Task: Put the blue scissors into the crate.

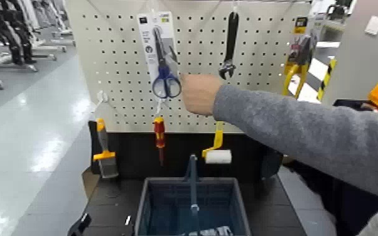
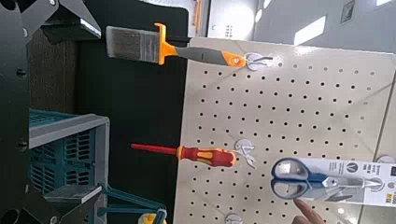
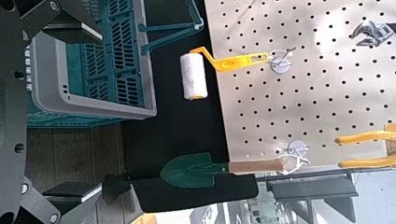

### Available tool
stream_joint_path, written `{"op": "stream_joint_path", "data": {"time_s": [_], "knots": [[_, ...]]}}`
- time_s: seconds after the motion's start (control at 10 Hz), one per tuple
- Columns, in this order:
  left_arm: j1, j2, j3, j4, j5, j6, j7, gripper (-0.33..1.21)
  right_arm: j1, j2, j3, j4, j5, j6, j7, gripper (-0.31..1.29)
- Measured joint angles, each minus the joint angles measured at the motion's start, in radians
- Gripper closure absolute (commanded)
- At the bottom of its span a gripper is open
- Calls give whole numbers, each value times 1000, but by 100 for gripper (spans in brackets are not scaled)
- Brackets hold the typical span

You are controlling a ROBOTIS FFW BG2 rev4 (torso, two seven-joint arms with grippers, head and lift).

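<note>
Grey sleeve: reaches in from the side, its bare hand beside the scissors; whether it touches them, I cannot tell.
Blue scissors: on their white card, up against the pegboard.
Crate: below the board, scissors not in it.
Done: nothing of the transfer, I judge.
Left: grasp, unhook, carry, lower, release.
Left pincer: near the crate, jaws wide apart, holding nothing.
Right pincer: near the crate, spread too, empty.
</note>
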Motion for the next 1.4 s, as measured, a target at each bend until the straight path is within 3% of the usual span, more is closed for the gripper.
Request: {"op": "stream_joint_path", "data": {"time_s": [0.8,1.2,1.4], "knots": [[-15,0,6,0,22,26,-34,18,0,-3,1,0,-3,1,0,18],[-86,1,47,-6,56,98,-146,24,-6,-2,2,3,-7,1,0,18],[-146,20,66,-31,79,176,-201,24,-8,-2,1,5,-8,1,4,18]]}}
